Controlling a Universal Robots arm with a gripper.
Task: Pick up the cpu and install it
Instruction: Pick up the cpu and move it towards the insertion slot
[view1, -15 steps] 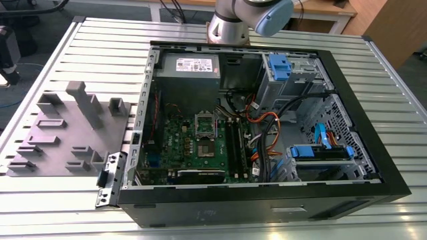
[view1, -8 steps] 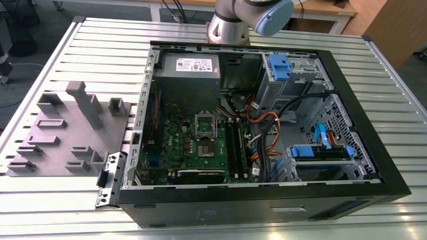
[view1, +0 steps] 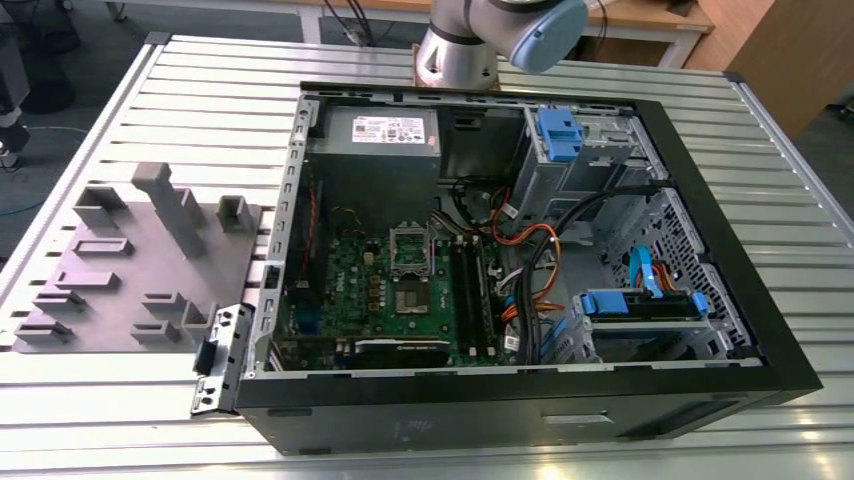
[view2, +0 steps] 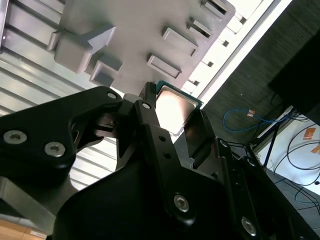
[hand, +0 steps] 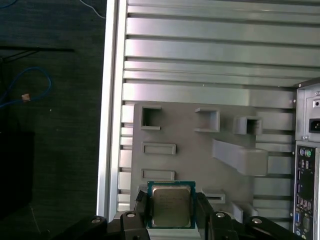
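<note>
Silvery metal capped and rimmed in thin green board, the cpu (hand: 170, 205) sits pinched in the end effector (hand: 171, 214), whose two black fingers (hand: 141, 212) are closed to the chip's own width and press on two opposite edges. The lid faces the first wrist camera flat and square, so the hold looks level. It hangs in the air above the grey fixture tray (hand: 200, 150), well apart from the tray's raised pockets and ribs, with the slatted aluminium table (hand: 200, 50) beyond. In the exterior view that tray (view1: 134, 260) lies at about nine o'clock of the open computer case (view1: 534, 400), and the robot arm (view1: 494, 35) rises at twelve o'clock. Inside the case the motherboard (view1: 400, 290) carries the cpu socket (view1: 411, 250), which looks open and unfilled, so the chip appears picked up but not installed. As a load it should be very light and stiff, a thin plate that will not flex. The risk, to my eye, is its delicacy: the smooth lid offers little friction, and the underside contacts would suffer from any scrape or tilted drop. The edge grip on the board's rim seems the right place to hold it, with modest squeeze, since it keeps the fingers off both faces and leaves the underside free.
</note>
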